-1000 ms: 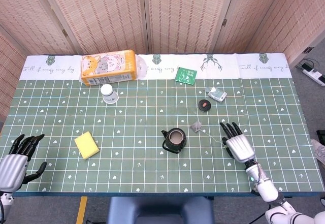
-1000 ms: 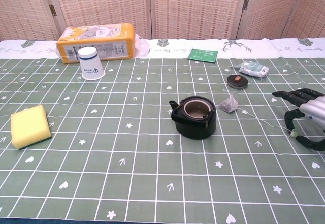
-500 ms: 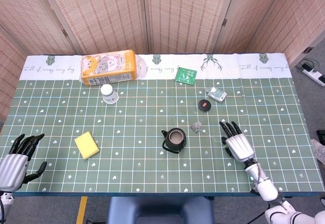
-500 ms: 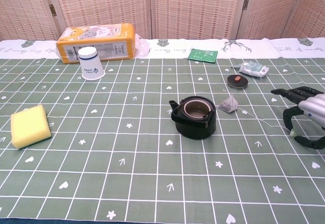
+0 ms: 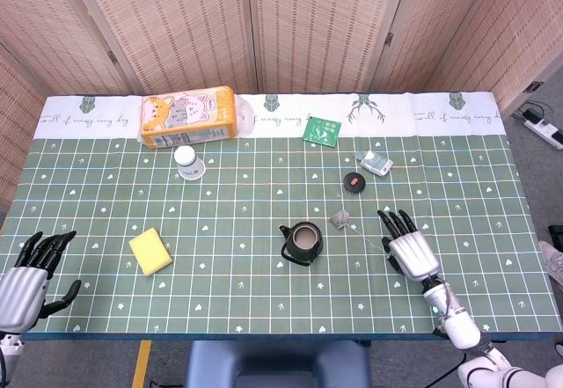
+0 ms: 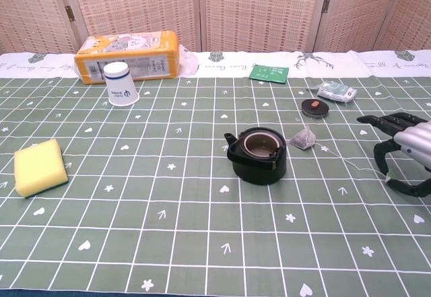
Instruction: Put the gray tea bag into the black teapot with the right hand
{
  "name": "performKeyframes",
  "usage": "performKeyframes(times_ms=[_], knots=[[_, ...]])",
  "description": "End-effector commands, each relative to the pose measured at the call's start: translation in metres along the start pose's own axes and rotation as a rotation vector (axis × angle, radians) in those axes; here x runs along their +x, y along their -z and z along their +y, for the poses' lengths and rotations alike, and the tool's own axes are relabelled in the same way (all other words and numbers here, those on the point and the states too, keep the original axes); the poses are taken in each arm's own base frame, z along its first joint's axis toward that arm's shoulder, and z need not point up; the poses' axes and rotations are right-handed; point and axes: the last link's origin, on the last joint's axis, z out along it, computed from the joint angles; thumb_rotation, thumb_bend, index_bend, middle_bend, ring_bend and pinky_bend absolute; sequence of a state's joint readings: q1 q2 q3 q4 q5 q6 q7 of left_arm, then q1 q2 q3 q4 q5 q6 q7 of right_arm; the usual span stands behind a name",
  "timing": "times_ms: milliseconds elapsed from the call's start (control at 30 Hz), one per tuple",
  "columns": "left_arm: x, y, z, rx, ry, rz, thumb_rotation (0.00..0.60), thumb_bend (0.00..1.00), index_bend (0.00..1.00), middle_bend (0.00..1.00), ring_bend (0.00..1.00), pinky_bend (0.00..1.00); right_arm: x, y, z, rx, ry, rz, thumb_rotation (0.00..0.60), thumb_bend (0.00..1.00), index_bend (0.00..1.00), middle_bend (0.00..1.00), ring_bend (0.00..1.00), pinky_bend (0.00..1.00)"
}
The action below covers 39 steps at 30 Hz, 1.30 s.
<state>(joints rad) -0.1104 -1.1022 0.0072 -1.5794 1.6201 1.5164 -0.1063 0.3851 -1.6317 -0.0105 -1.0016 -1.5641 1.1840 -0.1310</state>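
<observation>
Black teapot (image 5: pixel 302 243) sits lidless mid-table. The right hand (image 5: pixel 410 252), empty with fingers spread, rests well right of it. The gray tea bag (image 5: pixel 339 220) lies between them, up-left of the hand.

Glossy black teapot (image 6: pixel 256 154) on a matt green cloth (image 6: pixel 168 196) — soft mesh tea bag (image 6: pixel 303 137), spongy yellow foam block (image 6: pixel 40 168).
</observation>
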Motion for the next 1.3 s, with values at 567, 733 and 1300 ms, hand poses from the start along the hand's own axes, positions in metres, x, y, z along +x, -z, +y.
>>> performKeyframes(times_ms=[567, 733, 1300], knots=[[0.0005, 0.0, 0.0002, -0.001, -0.005, 0.006, 0.6, 0.37, 0.03, 0.07, 0.09, 0.01, -0.0039, -0.0019, 0.0005, -0.004, 0.015, -0.007, 0.6, 0.38, 0.64, 0.0, 0.0, 0.0], [0.001, 0.0, 0.0003, -0.005, -0.005, 0.009, 0.6, 0.37, 0.03, 0.07, 0.09, 0.01, -0.0049, -0.0029, 0.001, -0.002, 0.027, -0.007, 0.6, 0.38, 0.64, 0.0, 0.0, 0.0], [0.0034, 0.0015, 0.0013, -0.023, -0.004, 0.027, 0.6, 0.37, 0.03, 0.07, 0.09, 0.01, -0.0048, -0.0062, 0.002, -0.003, 0.057, 0.008, 0.6, 0.42, 0.64, 0.0, 0.0, 0.0]])
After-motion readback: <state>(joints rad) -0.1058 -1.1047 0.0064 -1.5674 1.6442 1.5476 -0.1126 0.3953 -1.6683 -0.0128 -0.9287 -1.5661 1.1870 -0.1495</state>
